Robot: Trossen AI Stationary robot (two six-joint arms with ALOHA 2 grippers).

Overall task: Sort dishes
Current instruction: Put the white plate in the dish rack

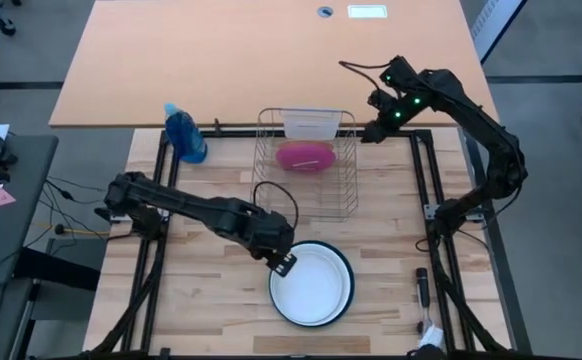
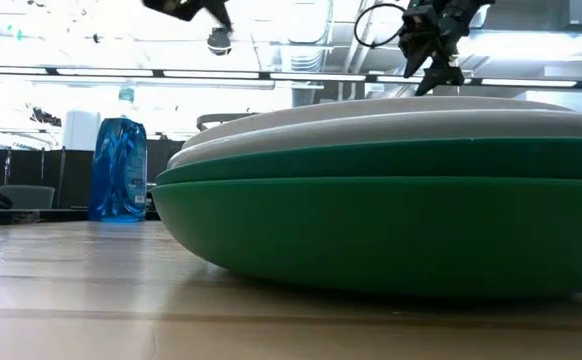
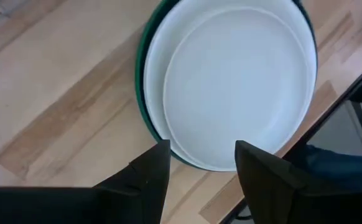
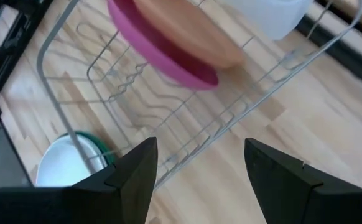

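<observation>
Left arm is reaching low across the table's front half, its left gripper (image 1: 285,263) hovering with fingers spread at the rim of the white plate (image 1: 311,285), which is lying on the green plate (image 2: 391,215) near the front edge. Right arm is bending high over the dish rack (image 1: 343,190) at its back right corner, right gripper (image 4: 199,168) spread and empty, while the magenta plate (image 1: 306,157) and orange plate (image 4: 190,34) are standing inside the rack.

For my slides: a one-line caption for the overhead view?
Left gripper open at the white plate; right gripper open beside the dish rack.
</observation>
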